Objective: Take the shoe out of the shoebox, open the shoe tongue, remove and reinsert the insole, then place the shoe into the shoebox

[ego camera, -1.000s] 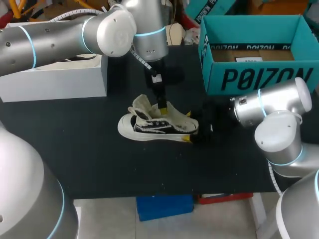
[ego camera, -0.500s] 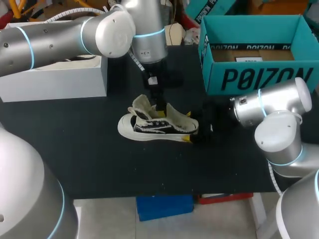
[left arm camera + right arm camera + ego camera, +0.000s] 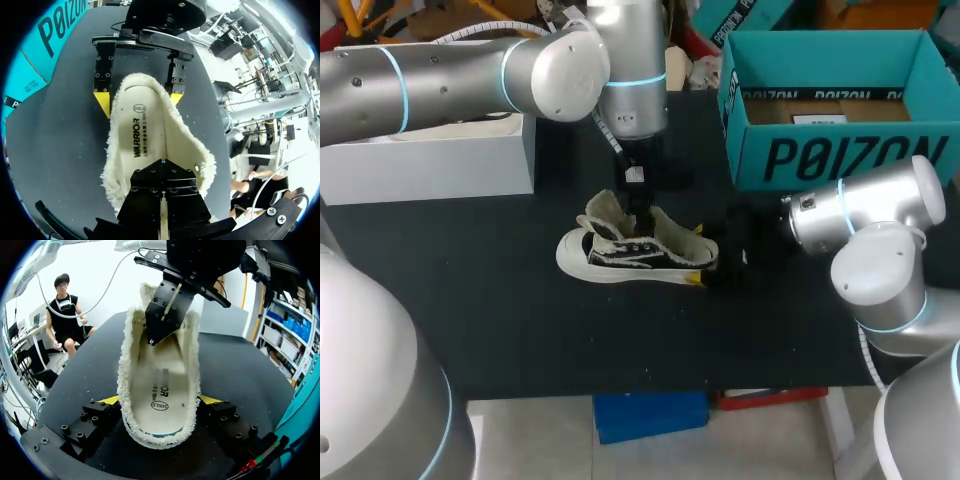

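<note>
Shoe (image 3: 635,250) stands on its sole on the black counter (image 3: 520,320), between the white box (image 3: 430,160) and the teal shoebox (image 3: 840,150). The right gripper (image 3: 159,401) has its fingers (image 3: 107,401) clamped on the heel from both sides. The left gripper (image 3: 162,162) has its fingers together, tips down on the insole (image 3: 145,135); whether they pinch it cannot be told.

Bright, even light from overhead puts soft highlights on the silver left arm (image 3: 450,70) and right arm (image 3: 880,215), whitens the fleecy shoe (image 3: 635,250), and leaves shadows barely showing on the matte black worktop (image 3: 500,320).
</note>
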{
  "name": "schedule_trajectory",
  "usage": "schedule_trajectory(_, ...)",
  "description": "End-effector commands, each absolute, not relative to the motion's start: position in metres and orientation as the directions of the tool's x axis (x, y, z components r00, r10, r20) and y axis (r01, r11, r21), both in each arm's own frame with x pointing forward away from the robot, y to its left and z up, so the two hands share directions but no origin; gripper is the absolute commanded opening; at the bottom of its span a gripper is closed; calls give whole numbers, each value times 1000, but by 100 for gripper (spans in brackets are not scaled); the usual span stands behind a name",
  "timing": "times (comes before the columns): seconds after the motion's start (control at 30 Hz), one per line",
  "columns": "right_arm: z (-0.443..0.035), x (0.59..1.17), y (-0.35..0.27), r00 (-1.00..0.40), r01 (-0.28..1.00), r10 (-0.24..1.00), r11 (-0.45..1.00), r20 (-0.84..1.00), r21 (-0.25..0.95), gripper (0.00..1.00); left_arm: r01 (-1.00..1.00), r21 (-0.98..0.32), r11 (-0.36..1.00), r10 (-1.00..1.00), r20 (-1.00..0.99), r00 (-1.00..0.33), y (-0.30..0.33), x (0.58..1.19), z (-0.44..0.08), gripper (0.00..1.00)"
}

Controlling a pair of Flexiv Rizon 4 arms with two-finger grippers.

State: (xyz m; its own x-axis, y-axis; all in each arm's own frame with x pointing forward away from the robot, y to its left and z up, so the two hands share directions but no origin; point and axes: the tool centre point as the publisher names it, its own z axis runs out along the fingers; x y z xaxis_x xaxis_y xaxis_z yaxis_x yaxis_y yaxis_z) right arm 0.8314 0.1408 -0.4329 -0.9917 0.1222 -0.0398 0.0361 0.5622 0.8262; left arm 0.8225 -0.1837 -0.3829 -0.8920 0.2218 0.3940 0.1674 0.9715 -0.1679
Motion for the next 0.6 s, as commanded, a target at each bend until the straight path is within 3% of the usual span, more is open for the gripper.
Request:
schedule_trajectory(0.03, -434, 832, 140, -992, 38, 122, 564, -38, 825, 0, 162, -169, 972, 218, 409, -886, -188, 823, -398, 0)
schedule_trajectory(0.6, -434, 832, 140, -992, 38, 122, 564, -38, 825, 0, 140, -210, 968, 212, 374, -903, -195, 804, -414, 0)
